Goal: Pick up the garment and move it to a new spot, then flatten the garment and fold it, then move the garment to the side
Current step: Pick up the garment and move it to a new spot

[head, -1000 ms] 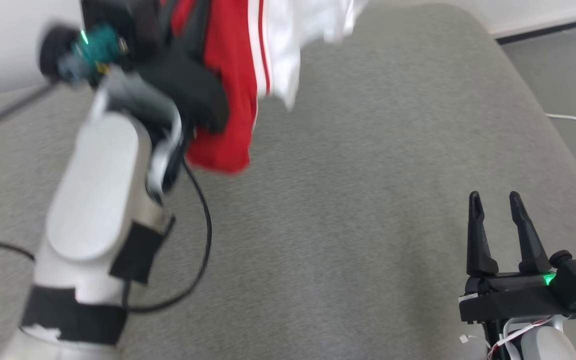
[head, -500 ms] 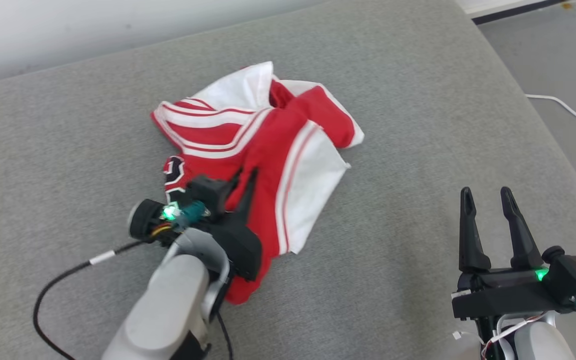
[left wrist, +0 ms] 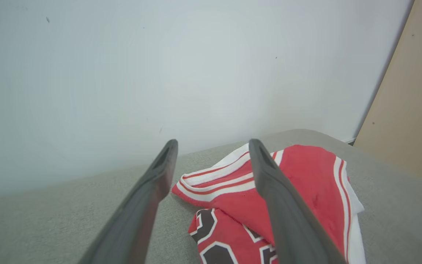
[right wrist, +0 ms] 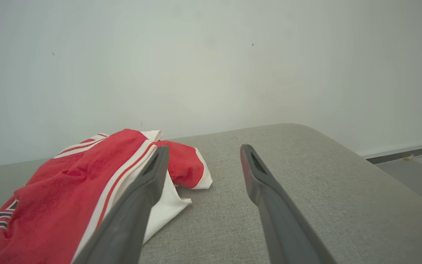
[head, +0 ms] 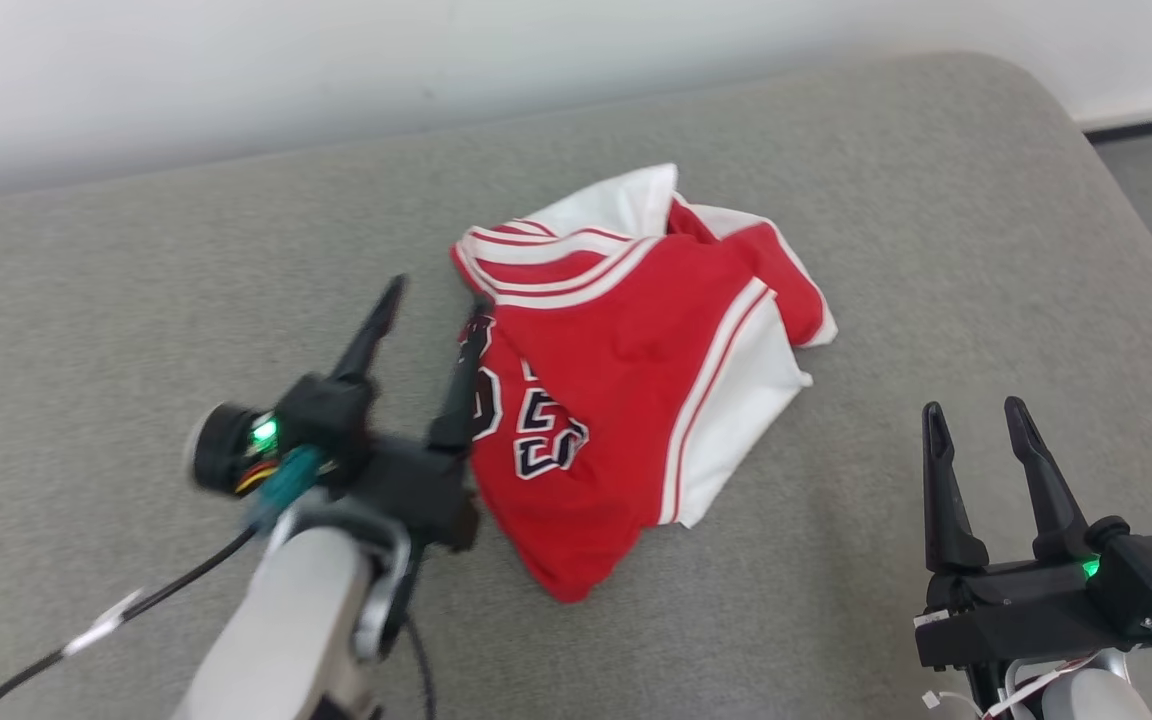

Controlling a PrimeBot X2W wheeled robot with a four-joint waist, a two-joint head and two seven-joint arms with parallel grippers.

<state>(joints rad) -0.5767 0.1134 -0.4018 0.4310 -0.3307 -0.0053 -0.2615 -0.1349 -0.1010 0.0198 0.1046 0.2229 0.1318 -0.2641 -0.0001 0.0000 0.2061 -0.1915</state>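
While the red-and-white garment [head: 626, 400] lies crumpled on the grey upholstered surface [head: 136, 300], dark numbers facing up | left claw [head: 434, 312] spread wide, empty, one finger over the garment's left edge, contact unclear | right claw [head: 973, 412] spread wide, empty, apart from the garment, off its right side | pale wall [head: 236, 80] behind
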